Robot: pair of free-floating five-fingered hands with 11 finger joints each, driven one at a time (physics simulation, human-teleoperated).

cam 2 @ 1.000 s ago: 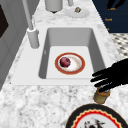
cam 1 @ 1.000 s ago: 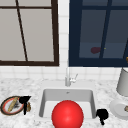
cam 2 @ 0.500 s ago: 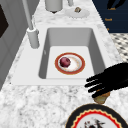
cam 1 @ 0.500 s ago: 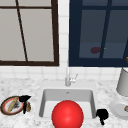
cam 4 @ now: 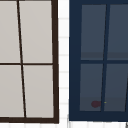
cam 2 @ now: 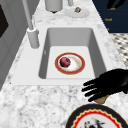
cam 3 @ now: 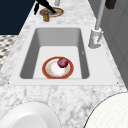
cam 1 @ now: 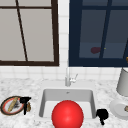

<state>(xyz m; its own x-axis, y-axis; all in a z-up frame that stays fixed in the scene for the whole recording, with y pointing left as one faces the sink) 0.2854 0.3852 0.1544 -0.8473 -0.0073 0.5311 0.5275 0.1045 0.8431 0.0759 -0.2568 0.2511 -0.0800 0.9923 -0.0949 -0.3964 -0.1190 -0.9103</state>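
Two black hands hang at the sink. The left hand (cam 2: 110, 83), fingers spread and holding nothing, hovers over a small brown cup-shaped piece (cam 2: 101, 100) beside the round red-rimmed patterned plate (cam 2: 98, 118) on the marble worktop (cam 2: 37, 105); a careless sweep could knock the piece over. Whether the right hand (cam 1: 102, 115) is clenched cannot be told.

no lettering, label, brand, number or sign can be read anywhere at this kitchen sink.
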